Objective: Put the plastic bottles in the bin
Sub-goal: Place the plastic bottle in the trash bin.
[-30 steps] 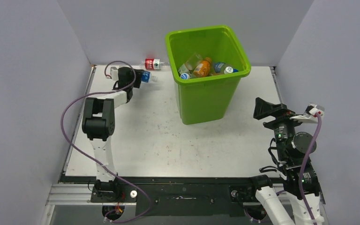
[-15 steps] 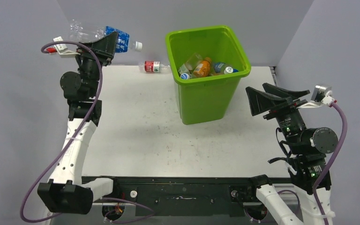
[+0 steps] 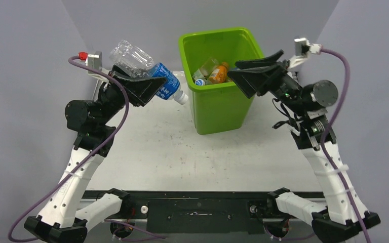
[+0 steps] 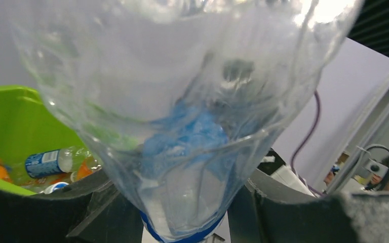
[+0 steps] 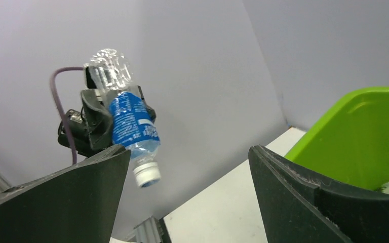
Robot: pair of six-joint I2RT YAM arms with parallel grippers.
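Note:
A clear plastic bottle (image 3: 144, 68) with a blue label and a white cap hangs in the air left of the bin, cap tilted down toward it. My left gripper (image 3: 149, 87) is shut on this bottle (image 4: 182, 101) around its labelled middle. The lime-green bin (image 3: 223, 106) stands at the back centre of the table, with several bottles (image 3: 217, 73) lying inside. My right gripper (image 3: 233, 70) is open and empty, raised over the bin's right rim and pointing left. From the right wrist I see the held bottle (image 5: 129, 121) and the bin's rim (image 5: 354, 136) past my open right gripper (image 5: 187, 197).
The white table (image 3: 157, 147) is enclosed by grey walls at the left, back and right. A black rail (image 3: 197, 207) with both arm bases runs along the near edge. More bottles (image 4: 45, 162) show inside the bin in the left wrist view.
My left arm has swung the blue-labelled bottle from the back-left corner rightward and up toward the bin. My right arm has risen and moved left over the bin's rim, still open.

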